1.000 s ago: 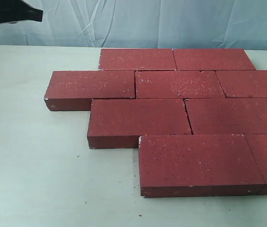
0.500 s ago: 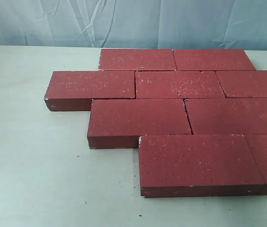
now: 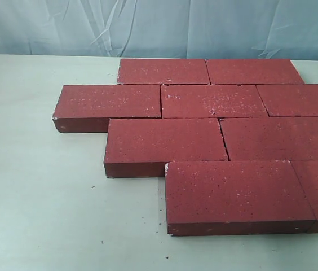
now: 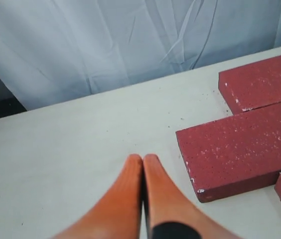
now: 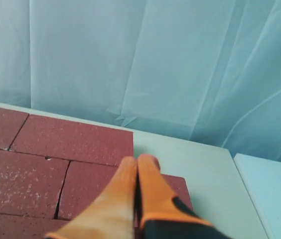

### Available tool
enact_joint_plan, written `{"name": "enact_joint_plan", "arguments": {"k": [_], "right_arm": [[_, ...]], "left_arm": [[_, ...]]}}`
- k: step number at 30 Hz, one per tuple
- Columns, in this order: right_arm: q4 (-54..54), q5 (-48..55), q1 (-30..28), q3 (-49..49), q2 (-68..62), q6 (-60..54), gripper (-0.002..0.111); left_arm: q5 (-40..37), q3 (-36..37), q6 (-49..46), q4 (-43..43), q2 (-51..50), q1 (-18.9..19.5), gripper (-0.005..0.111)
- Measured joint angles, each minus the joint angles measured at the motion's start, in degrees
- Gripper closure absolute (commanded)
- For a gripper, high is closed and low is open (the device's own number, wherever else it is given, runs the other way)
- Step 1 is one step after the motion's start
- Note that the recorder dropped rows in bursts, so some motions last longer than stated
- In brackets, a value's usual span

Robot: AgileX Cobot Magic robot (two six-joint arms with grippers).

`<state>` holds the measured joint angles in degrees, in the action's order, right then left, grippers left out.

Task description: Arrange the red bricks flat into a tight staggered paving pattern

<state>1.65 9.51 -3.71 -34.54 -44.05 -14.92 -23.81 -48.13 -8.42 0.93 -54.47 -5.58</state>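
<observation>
While red bricks (image 3: pixel 164 138) lie staggered, left gripper (image 4: pixel 143 159) pinched together beside, right gripper (image 5: pixel 137 161) together, seemingly above.

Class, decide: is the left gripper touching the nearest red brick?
Apart. The left wrist view shows bare table between the shut left gripper and the nearest red brick.

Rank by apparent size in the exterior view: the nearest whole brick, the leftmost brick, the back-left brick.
1. nearest whole brick
2. leftmost brick
3. back-left brick
The order follows how near each lies, so their true sizes may well match.
</observation>
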Motion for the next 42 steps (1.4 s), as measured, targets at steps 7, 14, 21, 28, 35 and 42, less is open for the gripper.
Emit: {"name": "enact_joint_plan", "arguments": {"k": [7, 14, 21, 28, 35, 42], "right_arm": [[0.0, -1.68, 0.0, 2.06, 7.83, 0.0, 0.109], [0.4, -1.69, 0.0, 2.06, 12.04, 0.0, 0.109], [0.4, -1.69, 0.0, 2.06, 12.16, 0.0, 0.109], [0.4, -1.69, 0.0, 2.06, 12.16, 0.0, 0.109], [0.4, -1.8, 0.0, 2.06, 12.16, 0.0, 0.109], [0.4, -1.8, 0.0, 2.06, 12.16, 0.0, 0.109]], "left_arm": [[4.76, 6.25, 0.0, -0.53, 10.3, 0.0, 0.107], [5.11, 8.9, 0.11, -4.35, 16.13, 0.0, 0.107], [4.69, 8.9, 0.11, -2.51, 18.12, 0.0, 0.107], [4.69, 8.9, 0.22, -2.51, 18.12, 0.0, 0.107], [5.31, 9.48, 0.22, -1.91, 18.12, 0.0, 0.107], [11.37, 16.18, 0.52, 3.87, 24.01, 0.0, 0.107]]}}
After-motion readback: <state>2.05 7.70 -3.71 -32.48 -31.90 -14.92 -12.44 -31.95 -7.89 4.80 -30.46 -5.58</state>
